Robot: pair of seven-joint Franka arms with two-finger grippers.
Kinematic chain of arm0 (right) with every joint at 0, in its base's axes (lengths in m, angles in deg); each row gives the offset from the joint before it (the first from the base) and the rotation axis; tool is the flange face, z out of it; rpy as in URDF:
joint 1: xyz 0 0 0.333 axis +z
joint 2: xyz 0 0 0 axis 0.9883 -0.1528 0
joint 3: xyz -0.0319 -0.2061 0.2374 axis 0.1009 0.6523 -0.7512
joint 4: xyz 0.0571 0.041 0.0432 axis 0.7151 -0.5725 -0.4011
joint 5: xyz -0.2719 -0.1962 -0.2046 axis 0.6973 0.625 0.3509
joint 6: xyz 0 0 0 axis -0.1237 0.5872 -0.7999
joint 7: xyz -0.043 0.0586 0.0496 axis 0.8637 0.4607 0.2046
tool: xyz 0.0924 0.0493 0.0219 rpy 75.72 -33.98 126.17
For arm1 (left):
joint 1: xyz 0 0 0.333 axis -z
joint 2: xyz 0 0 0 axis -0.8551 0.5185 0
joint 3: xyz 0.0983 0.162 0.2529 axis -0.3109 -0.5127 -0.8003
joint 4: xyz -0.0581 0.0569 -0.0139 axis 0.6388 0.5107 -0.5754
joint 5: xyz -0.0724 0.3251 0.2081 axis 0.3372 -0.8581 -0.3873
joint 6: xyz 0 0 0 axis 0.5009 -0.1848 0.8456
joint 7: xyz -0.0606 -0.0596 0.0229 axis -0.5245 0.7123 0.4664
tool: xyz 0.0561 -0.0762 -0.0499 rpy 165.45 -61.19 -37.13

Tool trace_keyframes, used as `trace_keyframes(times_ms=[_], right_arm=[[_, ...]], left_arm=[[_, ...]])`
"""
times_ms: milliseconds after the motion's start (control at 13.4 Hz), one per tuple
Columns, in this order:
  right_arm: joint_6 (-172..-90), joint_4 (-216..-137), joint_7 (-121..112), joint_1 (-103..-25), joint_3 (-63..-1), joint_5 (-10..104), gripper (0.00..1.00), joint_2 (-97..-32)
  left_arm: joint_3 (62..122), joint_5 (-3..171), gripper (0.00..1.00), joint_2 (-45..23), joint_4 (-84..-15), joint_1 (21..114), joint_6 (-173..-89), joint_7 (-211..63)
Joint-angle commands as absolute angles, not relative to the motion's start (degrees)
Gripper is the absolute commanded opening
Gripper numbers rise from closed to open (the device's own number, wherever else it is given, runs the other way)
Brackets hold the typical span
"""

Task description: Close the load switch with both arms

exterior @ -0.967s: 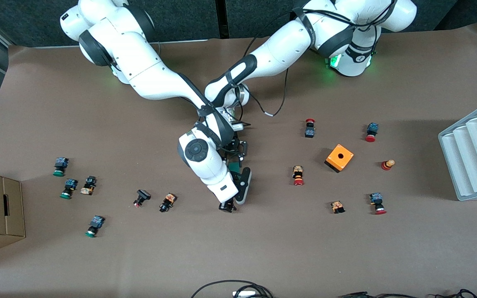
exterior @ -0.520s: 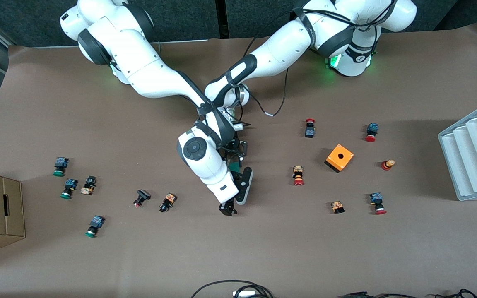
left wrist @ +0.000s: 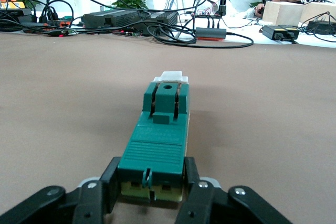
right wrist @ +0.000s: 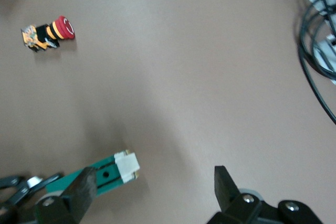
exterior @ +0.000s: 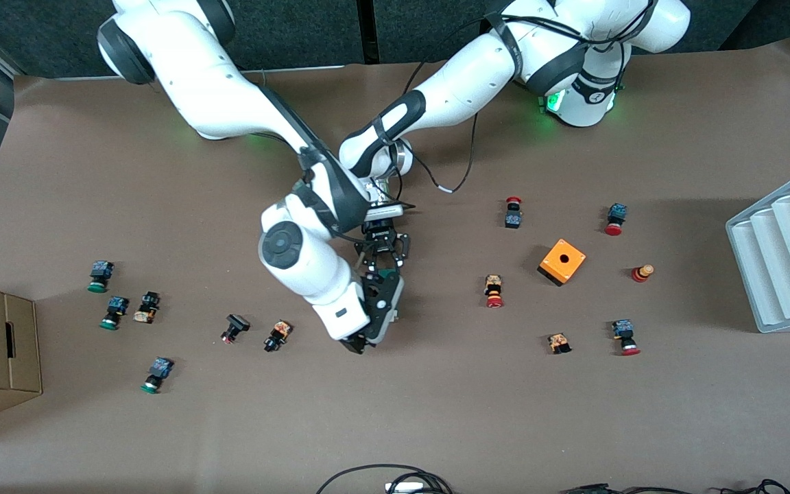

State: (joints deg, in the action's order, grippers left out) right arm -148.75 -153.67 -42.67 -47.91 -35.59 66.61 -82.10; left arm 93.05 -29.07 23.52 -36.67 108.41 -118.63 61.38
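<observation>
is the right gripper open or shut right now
Open. In the right wrist view the right gripper shows its fingers spread wide apart, over the load switch, gripping nothing.

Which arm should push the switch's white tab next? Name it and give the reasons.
Right. The left hand already clamps the load switch at its end away from the white tab; the right hand is open above that tab.

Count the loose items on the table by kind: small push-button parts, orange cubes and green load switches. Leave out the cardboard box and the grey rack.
Small push-button parts: 12
Orange cube: 1
Load switch: 1
Total: 14
</observation>
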Motion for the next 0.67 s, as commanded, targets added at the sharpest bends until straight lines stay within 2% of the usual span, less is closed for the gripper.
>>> trace_keyframes(times_ms=[0, 74, 595], right_arm=[[-144.98, -155.58, -36.57, -48.34, -35.93, 65.06, 1.0, -77.53], [-143.75, -155.58, -33.49, -48.34, -35.84, 65.06, 1.0, -76.12], [-129.09, -155.49, -26.35, -53.96, -35.75, 65.67, 1.0, -69.17]], left_arm=[[92.73, -28.4, 0.85, 23.62, -35.69, 108.69, -118.17, 61.07], [92.73, -28.4, 0.99, 23.62, -35.69, 108.69, -118.26, 61.07], [92.73, -28.4, 1.0, 23.54, -35.69, 108.78, -118.17, 60.89]])
